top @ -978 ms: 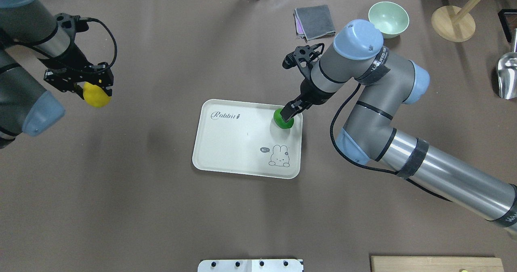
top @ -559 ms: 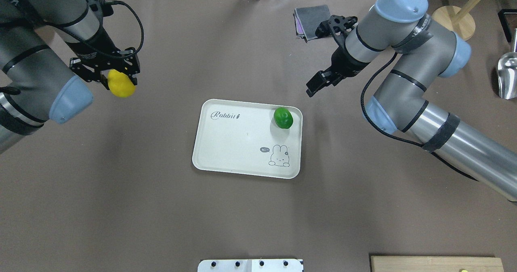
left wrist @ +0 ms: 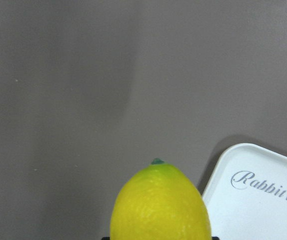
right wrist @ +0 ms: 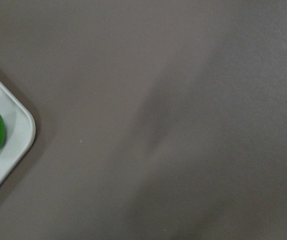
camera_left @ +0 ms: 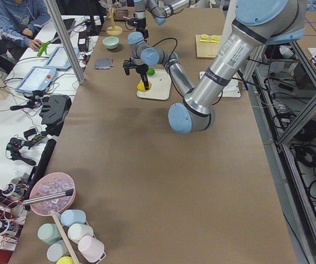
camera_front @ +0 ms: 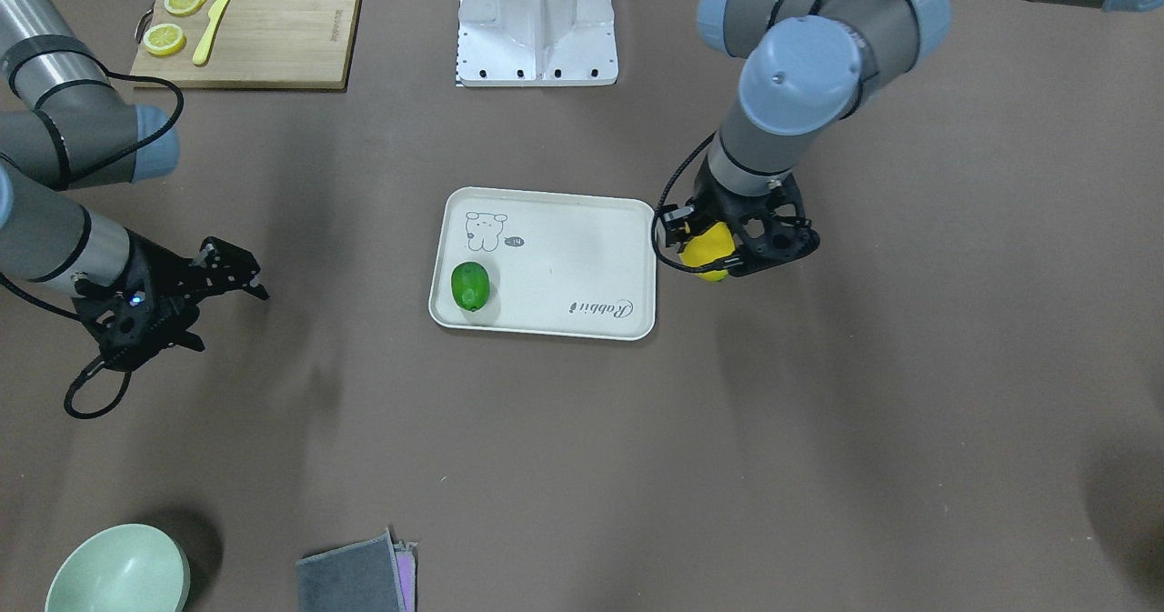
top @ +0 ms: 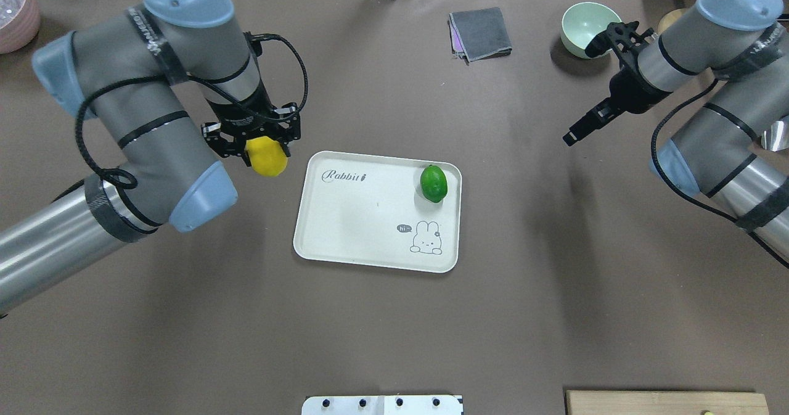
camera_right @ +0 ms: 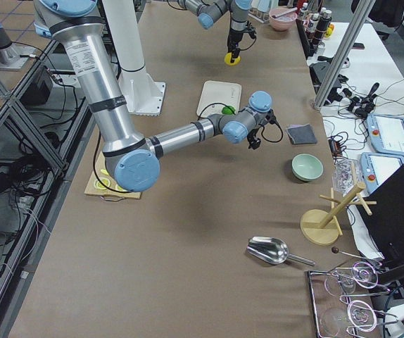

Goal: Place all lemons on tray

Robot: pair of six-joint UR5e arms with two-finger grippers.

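Far from the tray (top: 357, 217), cloth (top: 482, 32), bowl (top: 582, 23)

The left arm (top: 148, 125) is bent sharply at the elbow, its wrist pointing straight down, and the left claw (top: 265, 154) is clamped around a yellow lemon (top: 267, 163). The right arm (top: 721, 125) is folded toward its own side, wrist angled downward; the right claw (camera_front: 227, 316) is empty, its fingers apparently spread apart.

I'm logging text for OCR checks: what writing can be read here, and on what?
"Rabbit": cursive print on the tray.
"hi~": speech bubble beside the tray's bunny drawing.
Lettering on the left arm's band: too blurred to read.
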